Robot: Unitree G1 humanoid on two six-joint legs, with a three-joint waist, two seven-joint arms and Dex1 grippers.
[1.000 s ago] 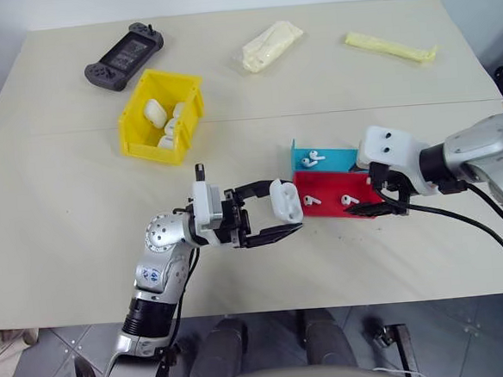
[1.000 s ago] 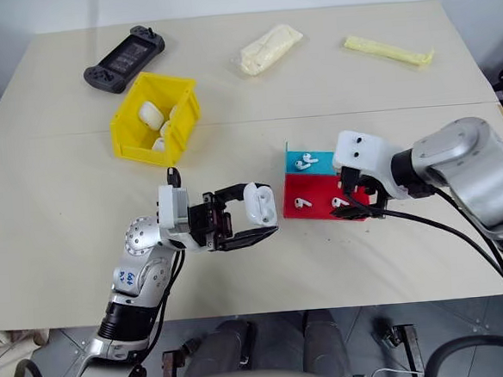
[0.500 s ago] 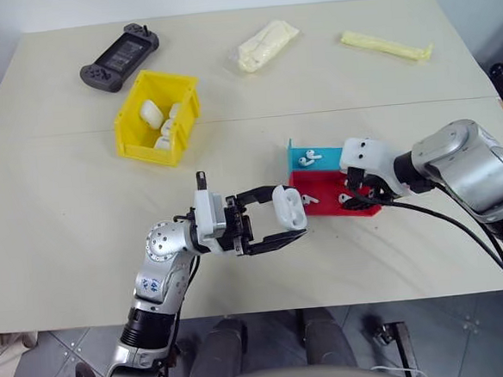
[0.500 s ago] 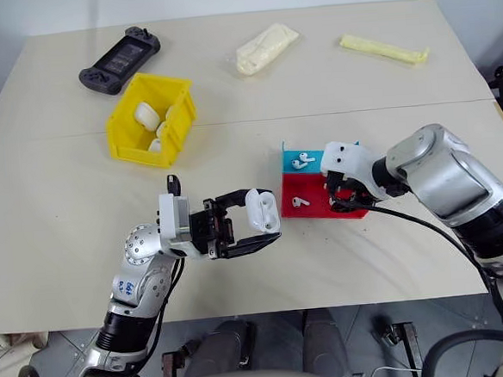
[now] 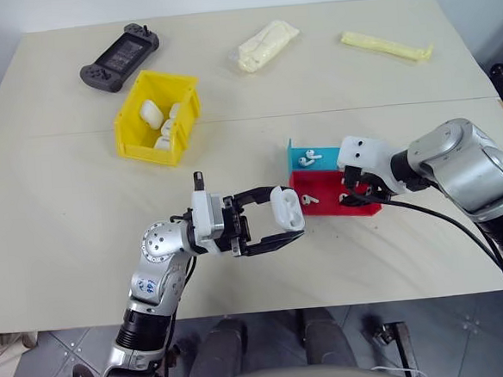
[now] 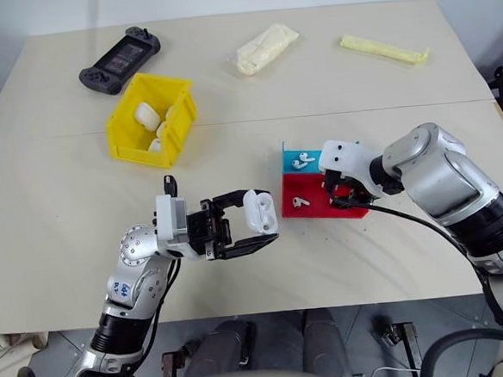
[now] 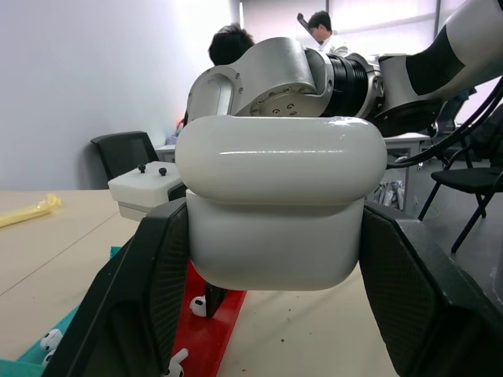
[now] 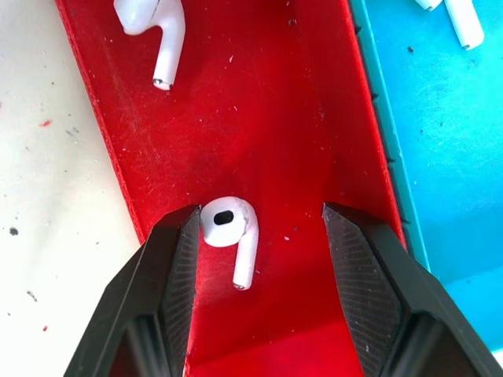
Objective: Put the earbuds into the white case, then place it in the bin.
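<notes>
Right gripper (image 8: 259, 259) open astride an earbud (image 8: 229, 236) in the red tray (image 8: 291, 141); earbud touches one finger. Left gripper (image 7: 275, 259) clamps the white case (image 7: 279, 208).

Table (image 5: 83, 252) bare around red tray (image 5: 330, 196) (blue section behind); bin (image 5: 158, 117) well apart.

Four earbuds (image 5: 312, 157) in the red-and-blue tray (image 5: 365, 209): two on blue, two on red. One white case (image 5: 287, 208) in the left hand (image 5: 286, 224), three or so more in the one yellow bin (image 5: 136, 143). One game controller (image 5: 119, 56), two cream packets (image 5: 267, 45).
</notes>
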